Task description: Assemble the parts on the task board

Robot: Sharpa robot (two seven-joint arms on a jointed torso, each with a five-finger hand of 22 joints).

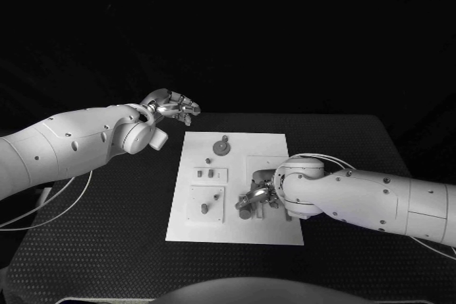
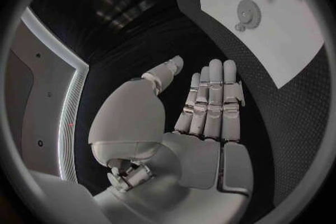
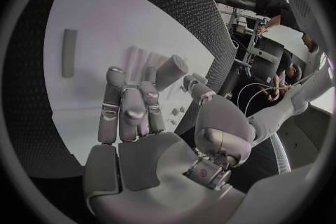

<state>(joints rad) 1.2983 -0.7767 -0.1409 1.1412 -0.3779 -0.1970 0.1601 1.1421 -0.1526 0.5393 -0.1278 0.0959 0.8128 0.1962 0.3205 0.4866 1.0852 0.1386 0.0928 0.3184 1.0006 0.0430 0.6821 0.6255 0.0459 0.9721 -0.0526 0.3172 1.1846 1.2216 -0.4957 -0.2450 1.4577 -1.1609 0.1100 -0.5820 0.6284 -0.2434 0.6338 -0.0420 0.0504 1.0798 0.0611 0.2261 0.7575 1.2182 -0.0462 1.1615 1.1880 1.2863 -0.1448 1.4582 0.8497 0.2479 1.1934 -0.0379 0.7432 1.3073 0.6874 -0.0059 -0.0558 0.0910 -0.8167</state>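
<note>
on the black table (image 1: 114, 251) we see the white task board (image 1: 271, 231) at centre, our right hand (image 1: 258, 197) over the small parts (image 3: 170, 71) there, grip unclear, our left hand (image 1: 171, 106) empty, fingers straight, beyond its far-left corner.

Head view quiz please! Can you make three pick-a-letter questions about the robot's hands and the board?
1. Where is the right hand? A) above the task board B) beside the other hand C) off the table.
2. What colour is the task board? A) striped B) black C) white.
3. What is the left hand doing? A) holding a gear B) holding nothing, fingers straight C) pressing the board.
Answers: 1 A, it hangs over the board's near part. 2 C, white on the black table. 3 B, its palm is bare, away from the board.
</note>
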